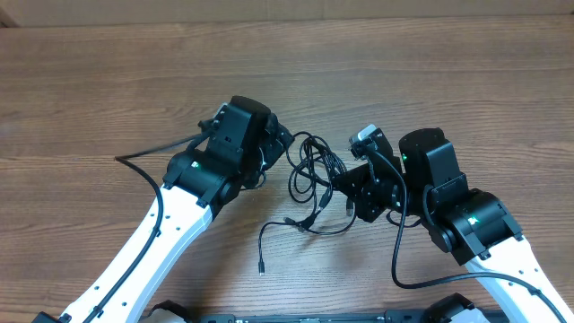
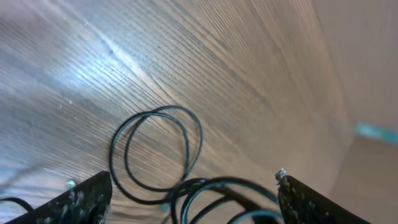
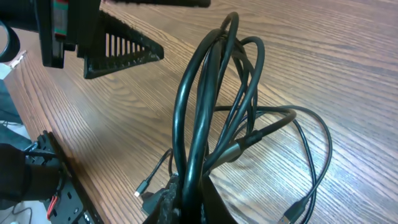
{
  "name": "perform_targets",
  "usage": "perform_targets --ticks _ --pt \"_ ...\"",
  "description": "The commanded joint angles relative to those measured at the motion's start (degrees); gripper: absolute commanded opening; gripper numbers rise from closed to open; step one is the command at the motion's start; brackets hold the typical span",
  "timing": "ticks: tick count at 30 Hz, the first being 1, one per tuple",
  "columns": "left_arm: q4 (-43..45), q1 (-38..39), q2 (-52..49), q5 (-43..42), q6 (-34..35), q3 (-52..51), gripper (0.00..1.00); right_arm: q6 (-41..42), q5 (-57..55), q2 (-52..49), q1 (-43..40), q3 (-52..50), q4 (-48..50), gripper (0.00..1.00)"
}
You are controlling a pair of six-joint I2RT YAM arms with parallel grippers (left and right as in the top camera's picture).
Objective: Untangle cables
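The left gripper (image 2: 193, 182) has its fingers wide apart, only their tips showing. The right gripper (image 3: 186, 208) pinches the cables (image 3: 193, 149), its fingers mostly cut off.

Bright, even light; the left wrist view is soft, with glare streaking the table (image 2: 124, 56) (cables (image 2: 205, 182) blurred too).

Wood-grain table (image 1: 430, 72), brown, grain running left to right. Pale beige strip (image 1: 269, 9) along its far edge. Left wrist view: small blurred teal patch (image 2: 376, 132), far right; identity unclear.
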State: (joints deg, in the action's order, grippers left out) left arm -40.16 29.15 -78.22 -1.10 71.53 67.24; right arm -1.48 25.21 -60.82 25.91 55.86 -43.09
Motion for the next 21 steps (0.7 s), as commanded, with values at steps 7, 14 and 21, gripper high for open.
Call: perform_targets --ticks 7,14,21 --pt "-3.6 0.1 0.7 -10.6 -16.4 0.9 0.82 1.8 0.4 0.6 -0.2 -0.1 1.8 0.04" --pt "-1.6 0.1 0.7 -16.6 -16.3 0.9 0.87 1.9 2.0 0.6 -0.2 -0.1 2.9 0.04" --pt "-1.7 0.1 0.6 -15.6 -16.3 0.9 0.82 1.9 7.4 0.7 -0.2 -0.1 4.5 0.04"
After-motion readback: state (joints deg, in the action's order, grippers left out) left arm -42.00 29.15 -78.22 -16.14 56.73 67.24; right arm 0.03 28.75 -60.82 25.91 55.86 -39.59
